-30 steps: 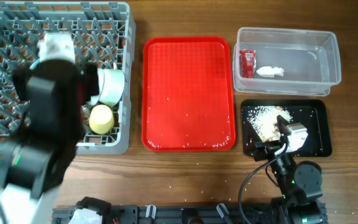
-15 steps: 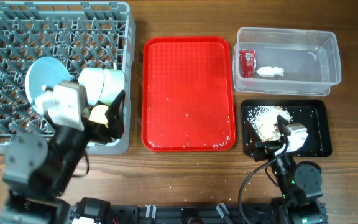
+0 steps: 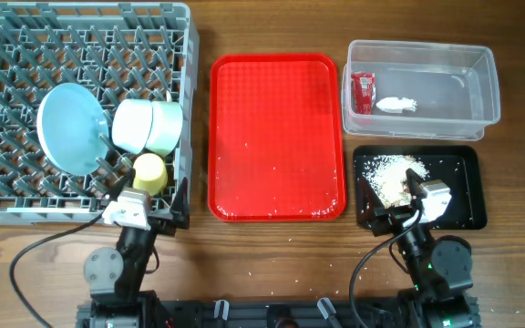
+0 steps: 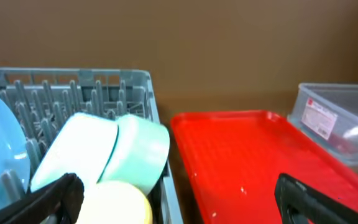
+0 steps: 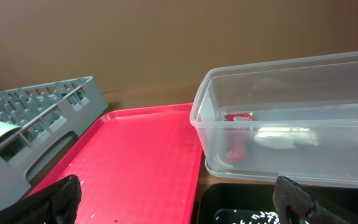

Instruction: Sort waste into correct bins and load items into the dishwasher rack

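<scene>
The grey dishwasher rack (image 3: 7, 55) at the left holds a pale blue round plate (image 3: 69, 128) on edge, a light-blue bowl (image 3: 135, 125) nested against a mint-green bowl (image 3: 167, 128), and a yellow cup (image 3: 149, 173). The left wrist view shows the mint bowl (image 4: 143, 149) and the cup (image 4: 114, 202). My left gripper (image 3: 142, 208) is open and empty at the rack's front edge (image 4: 179, 205). My right gripper (image 3: 406, 211) is open and empty by the black tray (image 3: 468, 205), which holds food scraps (image 3: 390, 175). The clear tub (image 3: 463, 55) holds the red sachet (image 3: 362, 92) and the napkin (image 3: 396, 105). The fork and spoon do not show clearly.
The flat red tray (image 3: 276, 137) lies between the rack and the bins, with a few crumbs on it. Crumbs also dot the wooden table in front of it. The right wrist view shows the tub (image 5: 291, 74), the red tray (image 5: 142, 162) and the rack's corner (image 5: 36, 106).
My left arm has drawn back from over the rack to the rack's front edge, uncovering the plate and bowls. The right arm has not moved.
</scene>
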